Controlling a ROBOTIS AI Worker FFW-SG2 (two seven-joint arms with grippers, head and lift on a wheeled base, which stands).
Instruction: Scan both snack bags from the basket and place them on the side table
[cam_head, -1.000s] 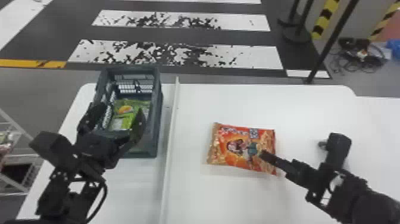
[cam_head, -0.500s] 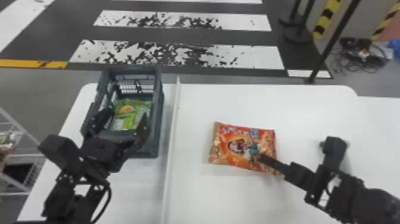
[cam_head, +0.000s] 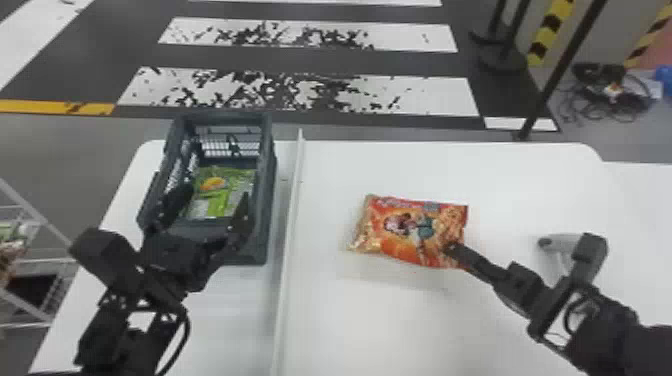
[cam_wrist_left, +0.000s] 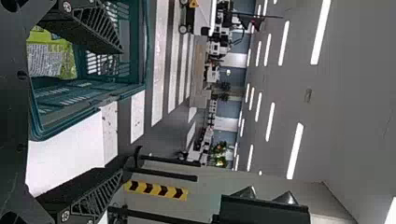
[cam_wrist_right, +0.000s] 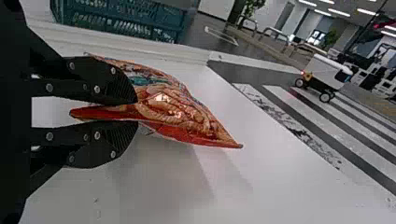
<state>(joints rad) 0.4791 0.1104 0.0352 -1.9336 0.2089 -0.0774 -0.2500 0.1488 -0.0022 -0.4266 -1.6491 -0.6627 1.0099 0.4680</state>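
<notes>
The green snack bag (cam_head: 208, 200) lies in the dark basket (cam_head: 267, 210) on the table's left part. My left gripper (cam_head: 216, 194) is at the basket's near end, its fingers spread over the opening. In the left wrist view, the left gripper (cam_wrist_left: 122, 112) has nothing between its fingers, and the green bag (cam_wrist_left: 46, 60) shows inside the basket (cam_wrist_left: 84, 116). My right gripper (cam_head: 452, 247) holds the orange-red snack bag (cam_head: 407, 232) by its near right corner, on the white table. In the right wrist view, the right gripper (cam_wrist_right: 137, 111) pinches this bag's (cam_wrist_right: 182, 114) edge.
A raised white strip (cam_head: 290, 215) divides the table between basket and orange-red bag. A grey-white object (cam_head: 555, 245) stands beside the right arm. Another white surface (cam_head: 645, 200) adjoins at the right. A wire rack (cam_head: 37, 260) is at the far left.
The left gripper has barely moved, and its fingers look about as far apart as before in the head view. The orange-red bag has shifted a little with the right gripper.
</notes>
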